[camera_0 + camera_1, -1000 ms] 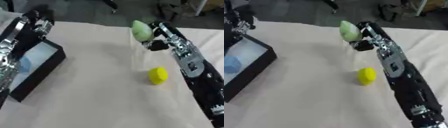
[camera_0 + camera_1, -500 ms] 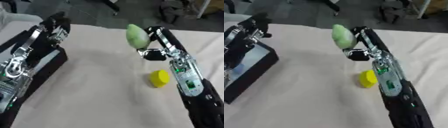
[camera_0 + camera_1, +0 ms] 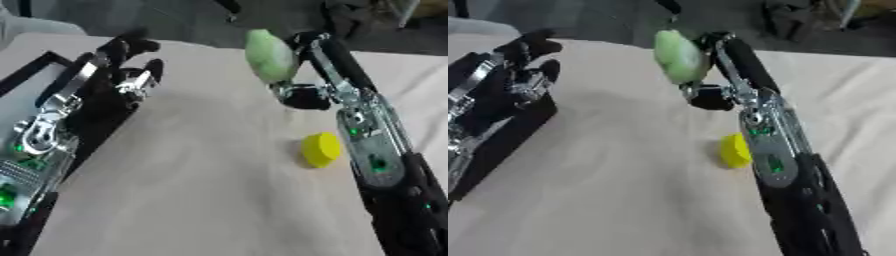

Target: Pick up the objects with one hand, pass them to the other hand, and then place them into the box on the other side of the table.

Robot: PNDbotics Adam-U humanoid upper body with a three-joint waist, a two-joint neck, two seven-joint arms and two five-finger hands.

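Right robot hand (image 3: 308,75) grasps a pale green, egg-shaped soft object (image 3: 269,56), raised above the cream cloth-covered table (image 3: 192,185). Left robot hand (image 3: 122,70) reaches toward it, fingers loosely spread, holding nothing. A yellow rounded object (image 3: 320,149) lies on the table beside the right arm. A black box (image 3: 509,132) sits at the left.

surface (image 3: 201,190): pale beige cloth, evenly lit | floor (image 3: 192,20) beyond far edge: dark grey | dark blurred furniture shapes (image 3: 794,20) at top, unclear
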